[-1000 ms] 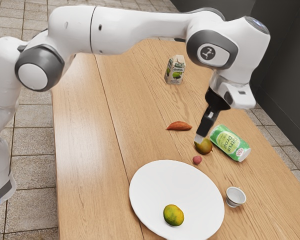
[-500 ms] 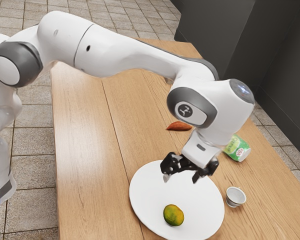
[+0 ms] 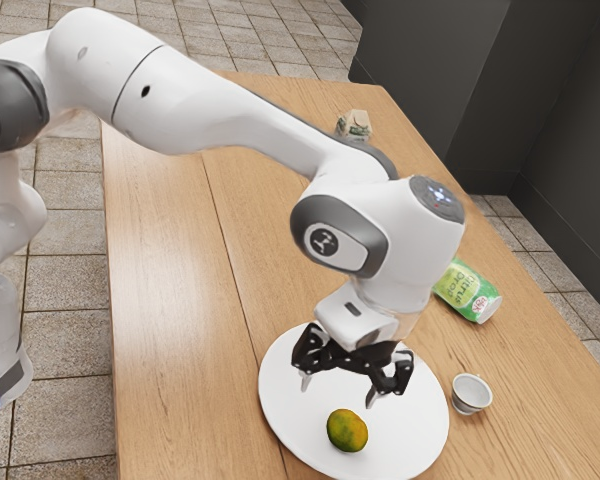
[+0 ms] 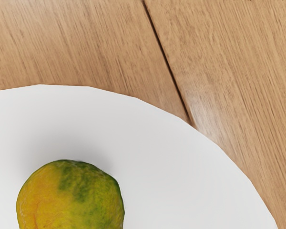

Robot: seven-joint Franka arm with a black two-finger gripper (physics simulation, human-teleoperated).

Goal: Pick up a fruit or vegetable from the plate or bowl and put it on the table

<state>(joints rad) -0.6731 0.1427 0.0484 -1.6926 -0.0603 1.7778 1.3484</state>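
I have the gripper (image 3: 339, 391) over the plate (image 3: 280, 418), tilted a little, its two fingers spread wide with nothing between them. It is open, and I judge that deliberate: the fruit (image 3: 347, 430) is round and plump, so the fingers need room to pass down either side of it.

The fruit sits on the plate, off-centre toward the rim at the exterior view's lower edge, resting on the white surface and untouched. Nothing else lies against it, which should leave both flanks free for a grasp. The wrist view has it close by, but I take the hand to be short of straight above it.

So I read this as the approach. My next move should be to shift over the fruit, square up the hand, then lower until the fingertips straddle its middle. Closing too high could make it squirt out and roll, since its skin looks firm and the plate smooth; going too low could knock the plate.

For the release, I favour the bare table (image 3: 170, 300) on the exterior view's left of the plate. The cup (image 3: 471, 393) and the can (image 3: 467, 291) stand on the other side, where I could bump them.
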